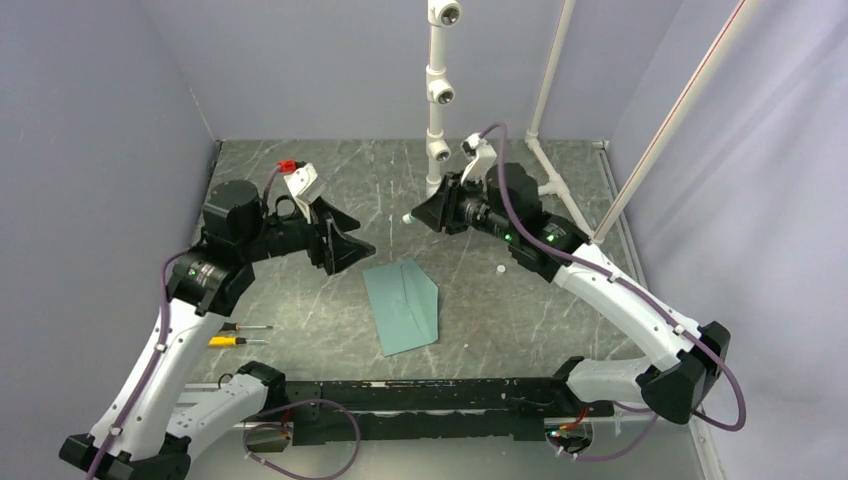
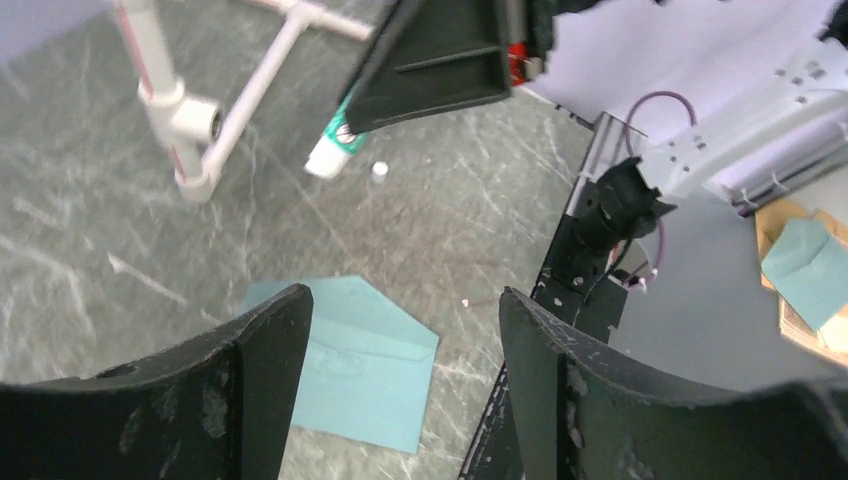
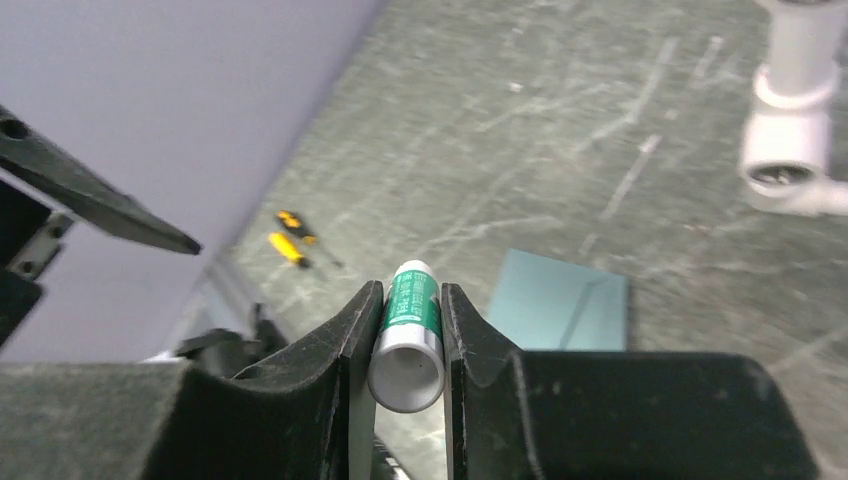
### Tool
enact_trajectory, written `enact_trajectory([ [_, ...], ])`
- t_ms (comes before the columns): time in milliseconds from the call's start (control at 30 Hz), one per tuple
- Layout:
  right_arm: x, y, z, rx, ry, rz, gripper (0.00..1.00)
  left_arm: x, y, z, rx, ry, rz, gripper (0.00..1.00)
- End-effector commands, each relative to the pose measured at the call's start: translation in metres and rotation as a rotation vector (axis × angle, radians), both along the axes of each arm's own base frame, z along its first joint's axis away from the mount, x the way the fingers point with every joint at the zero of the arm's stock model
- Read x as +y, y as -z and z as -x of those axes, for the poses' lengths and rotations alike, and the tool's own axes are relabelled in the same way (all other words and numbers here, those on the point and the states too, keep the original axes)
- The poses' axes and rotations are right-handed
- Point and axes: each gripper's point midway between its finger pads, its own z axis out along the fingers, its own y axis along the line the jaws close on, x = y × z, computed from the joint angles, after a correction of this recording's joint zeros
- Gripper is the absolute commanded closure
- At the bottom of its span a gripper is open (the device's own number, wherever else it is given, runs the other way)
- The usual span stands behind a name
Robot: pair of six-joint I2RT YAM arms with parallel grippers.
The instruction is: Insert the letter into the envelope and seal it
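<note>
**Position.** The right fingers (image 1: 420, 214), upper centre of the top view, are clamping a glue stick (image 3: 410, 325) tightly round its barrel. The left fingers (image 1: 352, 240), left of centre, are hanging wide apart and carrying nothing. The envelope (image 1: 402, 305) is lying flat mid-frame, below both arms and touched by neither. The letter is not showing anywhere; it is probably sitting inside already, but this cannot be confirmed.

**Hazards.**
- Nothing is pinning the envelope. A stroke of glue is likely to drag the light paper across the desk (image 1: 300, 300) or buckle the flap.
- Glue straying off the flap's edge is liable to bond the envelope to the desk, or to the sheet inside.
- The round barrel may be turning or slipping between flat fingers once pressed down.

**Materials.**
- The envelope is thin matte teal paper. Its pointed flap appears to be lying open, with a crease running across.
- The stick is a smooth white plastic cylinder with a green label.
- A small white piece (image 1: 500, 269), probably its cap, is lying right of centre.
- The desk is showing a dark, veined, stone-like face that looks slick
</note>
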Motion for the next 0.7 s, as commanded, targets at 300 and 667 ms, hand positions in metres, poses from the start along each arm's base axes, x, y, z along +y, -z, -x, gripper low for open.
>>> enact_trajectory([
  [300,0.021,0.133,0.016,-0.102,0.098,0.407,1.00,-0.009,0.157,-0.056,0.745,-0.420,0.169,0.62],
  [667,0.044,0.222,0.019,-0.075,0.042,0.553,1.00,-0.030,0.268,-0.075,1.032,-0.422,0.086,0.97],
])
